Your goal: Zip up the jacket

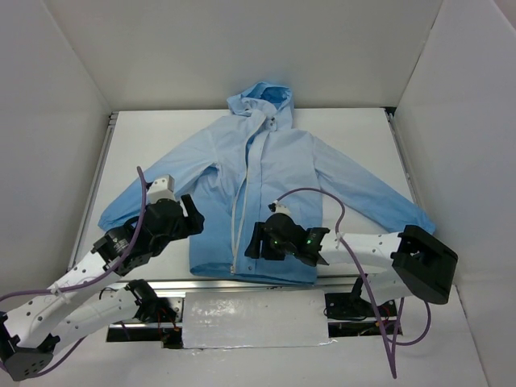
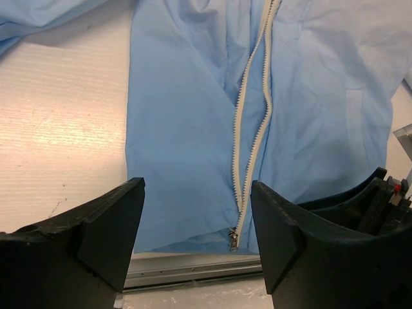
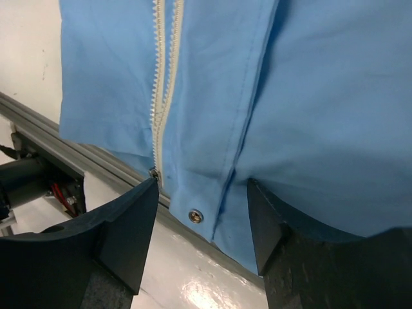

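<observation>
2 jaw pairs spread: left gripper (image 2: 196,212) and right gripper (image 3: 203,206) above jacket (image 1: 274,169) hem; metal rail (image 3: 77,151) just beside; slider (image 2: 233,239) at hem.

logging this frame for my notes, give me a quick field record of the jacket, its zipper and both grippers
jacket: light blue, spread flat, front up, on the table
zipper: white, open, its two sides apart up the front
slider: at the bottom hem
left gripper: open, holding nothing, aimed at the hem near the slider
right gripper: open, holding nothing, at the hem by a snap
task status: not yet zipped
</observation>
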You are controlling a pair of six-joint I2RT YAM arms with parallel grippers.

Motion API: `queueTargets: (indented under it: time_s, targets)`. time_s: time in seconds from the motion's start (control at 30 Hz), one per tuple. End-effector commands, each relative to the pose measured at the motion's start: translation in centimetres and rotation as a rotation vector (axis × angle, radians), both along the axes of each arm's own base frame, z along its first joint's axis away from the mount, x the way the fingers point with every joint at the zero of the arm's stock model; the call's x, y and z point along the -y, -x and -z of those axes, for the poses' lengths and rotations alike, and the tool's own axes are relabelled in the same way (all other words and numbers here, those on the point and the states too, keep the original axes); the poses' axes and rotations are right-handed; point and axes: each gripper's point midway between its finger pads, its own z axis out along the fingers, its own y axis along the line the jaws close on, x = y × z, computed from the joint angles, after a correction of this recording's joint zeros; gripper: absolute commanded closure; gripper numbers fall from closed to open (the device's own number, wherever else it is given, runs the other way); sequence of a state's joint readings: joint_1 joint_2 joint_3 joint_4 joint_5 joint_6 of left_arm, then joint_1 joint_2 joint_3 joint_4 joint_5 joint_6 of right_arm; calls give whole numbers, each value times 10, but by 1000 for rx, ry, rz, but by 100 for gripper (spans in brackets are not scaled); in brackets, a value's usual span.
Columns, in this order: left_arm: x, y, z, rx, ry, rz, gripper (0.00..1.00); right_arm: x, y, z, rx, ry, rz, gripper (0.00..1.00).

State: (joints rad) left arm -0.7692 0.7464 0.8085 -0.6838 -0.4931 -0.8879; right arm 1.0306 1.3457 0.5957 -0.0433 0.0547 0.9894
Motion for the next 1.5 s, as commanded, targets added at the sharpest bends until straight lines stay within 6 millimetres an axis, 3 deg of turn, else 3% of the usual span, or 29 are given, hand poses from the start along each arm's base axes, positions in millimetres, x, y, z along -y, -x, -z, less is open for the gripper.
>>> queueTargets:
  time_s: [0.0,0.23,0.63,0.9,1.03,1.07,1.27,1.47]
  targets:
    - [-2,3,4,-4,-23,27,20,-30,-8,-25,38,-122,-7,36]
    - [6,3,11,-14,-12,60,20,-31,-6,-13,9,-128,14,40]
    - [22,5,13,-18,27,133,20,-30,-3,-1,-35,-176,63,67]
    - [30,8,20,-24,52,171,20,-27,5,11,-82,-225,87,59]
    - [34,8,21,-32,58,193,21,-25,4,13,-85,-222,98,100]
    - [35,9,22,-34,60,198,20,-23,3,13,-78,-216,107,100]
    - [40,9,23,-38,73,216,20,-20,1,-19,-11,-274,88,100]
    - [60,11,20,-28,139,294,21,-7,0,-43,82,-292,75,100]
